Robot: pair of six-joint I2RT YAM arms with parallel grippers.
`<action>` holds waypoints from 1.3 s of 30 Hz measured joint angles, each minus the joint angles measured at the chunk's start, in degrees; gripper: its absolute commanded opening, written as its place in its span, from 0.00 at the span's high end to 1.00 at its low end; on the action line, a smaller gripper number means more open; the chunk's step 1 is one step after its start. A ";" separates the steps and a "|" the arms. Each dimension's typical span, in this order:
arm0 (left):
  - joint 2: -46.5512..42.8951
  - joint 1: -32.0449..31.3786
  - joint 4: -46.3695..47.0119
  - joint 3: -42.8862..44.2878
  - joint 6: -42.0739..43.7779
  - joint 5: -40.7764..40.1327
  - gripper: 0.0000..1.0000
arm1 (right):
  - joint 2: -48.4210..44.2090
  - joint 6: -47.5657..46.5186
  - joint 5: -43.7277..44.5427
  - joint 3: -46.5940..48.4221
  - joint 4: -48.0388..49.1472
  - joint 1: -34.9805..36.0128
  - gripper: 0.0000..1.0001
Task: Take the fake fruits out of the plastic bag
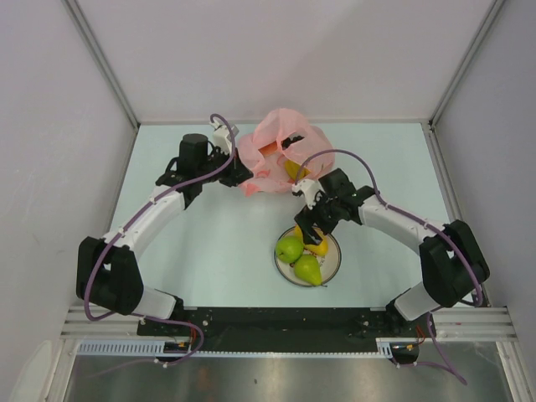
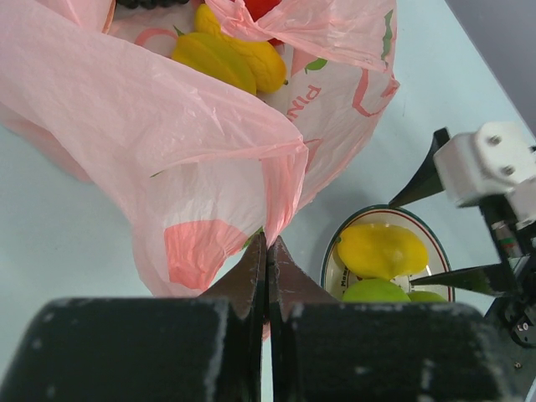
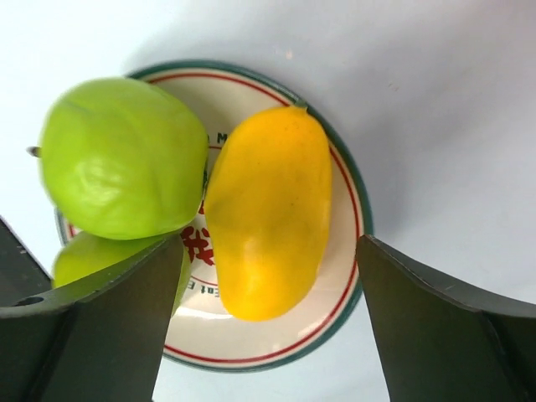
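Fake fruits [image 2: 230, 59] lie in the plastic bag [image 2: 167, 142] at twelve o'clock, so our left gripper [image 2: 266, 251] pinches it steady while our right gripper [image 3: 270, 247] gapes above the plated mango [image 3: 268, 193].

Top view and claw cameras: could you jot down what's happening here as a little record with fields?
left claw: shut, pinching a fold of the plastic bag
right claw: open, hanging over the plate
on plate: mango, green apple, green pear
inside bag: yellow fruits, a red piece
task state: not finished, fruit remains in the bag
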 measured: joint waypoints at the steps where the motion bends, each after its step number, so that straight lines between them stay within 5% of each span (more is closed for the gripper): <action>1: 0.02 0.00 0.00 0.00 0.00 0.00 1.00 | -0.31 0.00 -0.52 0.85 -0.72 -0.48 0.13; 3: 0.13 0.00 0.02 0.00 0.00 0.00 0.99 | -1.27 -0.04 -1.64 1.97 -1.70 -1.84 0.18; 6: 0.24 0.00 0.00 0.00 0.02 0.00 1.00 | -3.13 -0.07 -3.26 2.43 -3.28 -4.94 0.39; 10: 0.46 0.00 0.00 0.00 0.04 0.00 1.00 | -3.52 0.48 -3.72 2.47 -4.57 -8.79 0.76; 13: 0.68 0.00 0.00 0.00 0.07 0.00 1.00 | -3.48 -0.31 -3.54 2.43 -5.22 -9.62 0.86; 29: 0.85 0.00 -0.02 0.00 0.68 -0.04 1.00 | -0.39 -2.80 -0.94 -1.18 -2.86 -2.54 0.86; 39: 0.85 0.00 -0.33 0.00 1.51 -0.04 1.00 | -1.88 -5.11 3.69 2.99 -2.97 -5.16 0.89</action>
